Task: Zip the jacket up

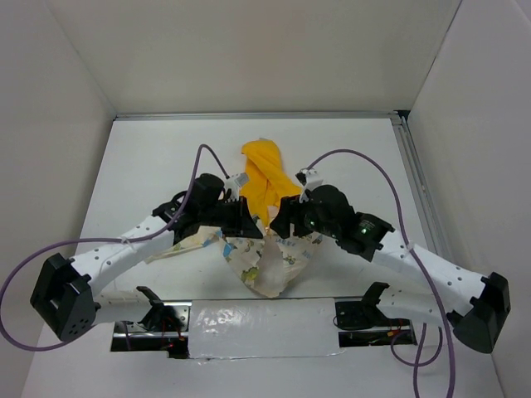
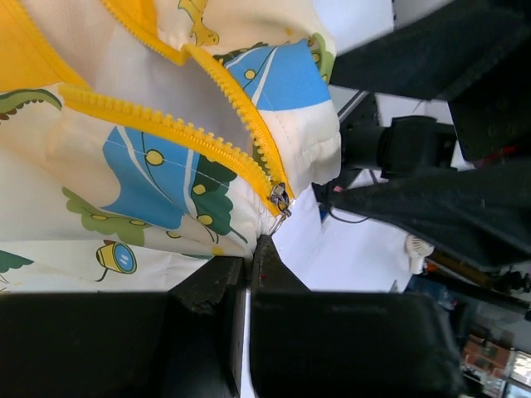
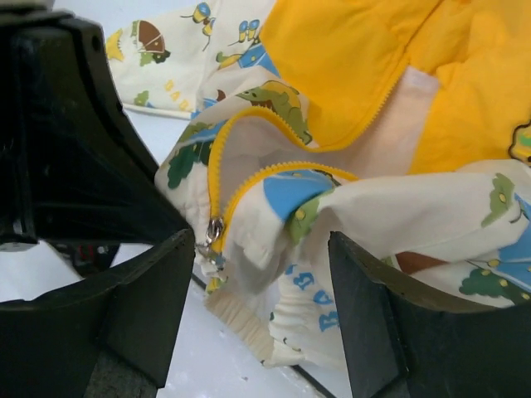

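Cream fabric: one jacket (one yellow zipper)

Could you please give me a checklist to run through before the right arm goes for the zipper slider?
1. Left gripper shut on the jacket hem: ok.
2. Right gripper open: ok.
3. Slider in view at the zipper's bottom end: ok.
4. Both tooth rows joined in the slider: ok.
5. Slider centred between the right gripper's jaws: not ok, it sits close to one finger.
6. Tooth rows straight above the slider: not ok, they curve through slack fabric.
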You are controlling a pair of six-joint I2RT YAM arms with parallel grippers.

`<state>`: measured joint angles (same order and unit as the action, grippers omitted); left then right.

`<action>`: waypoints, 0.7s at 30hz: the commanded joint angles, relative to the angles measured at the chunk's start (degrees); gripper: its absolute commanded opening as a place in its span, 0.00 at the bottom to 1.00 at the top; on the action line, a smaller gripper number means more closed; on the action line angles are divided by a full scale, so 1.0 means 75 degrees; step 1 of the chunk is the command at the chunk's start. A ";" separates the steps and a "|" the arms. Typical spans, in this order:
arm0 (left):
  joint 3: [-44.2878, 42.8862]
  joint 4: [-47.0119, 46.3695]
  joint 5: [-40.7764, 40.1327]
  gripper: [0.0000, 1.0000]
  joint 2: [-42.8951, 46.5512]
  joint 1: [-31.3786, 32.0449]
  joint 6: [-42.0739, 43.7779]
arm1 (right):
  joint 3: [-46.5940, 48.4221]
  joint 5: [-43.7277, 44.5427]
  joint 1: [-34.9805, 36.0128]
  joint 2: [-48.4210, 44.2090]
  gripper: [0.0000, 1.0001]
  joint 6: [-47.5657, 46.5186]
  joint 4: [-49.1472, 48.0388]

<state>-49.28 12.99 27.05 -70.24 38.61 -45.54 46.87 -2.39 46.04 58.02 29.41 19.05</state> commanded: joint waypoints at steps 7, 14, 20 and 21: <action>-0.1070 0.0599 0.0975 0.00 -0.0302 -0.0495 -0.0409 | 0.0945 0.4508 0.2800 -0.0424 0.84 -0.1926 0.1877; -0.0977 0.0588 0.1327 0.00 -0.0315 -0.0566 -0.0526 | 0.0946 0.6341 0.4138 0.0512 0.82 -0.2596 0.1575; -0.1035 0.0658 0.1362 0.00 -0.0244 -0.0601 -0.0479 | 0.0840 0.6940 0.4642 0.1029 0.81 -0.3369 0.0497; -0.1047 0.0693 0.1351 0.00 -0.0233 -0.0613 -0.0467 | 0.0817 0.7137 0.4666 0.1088 0.80 -0.3510 0.0321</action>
<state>-55.29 18.46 35.22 -72.99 34.50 -48.40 51.83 44.34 80.14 65.43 7.51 27.97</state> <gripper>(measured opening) 0.122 0.805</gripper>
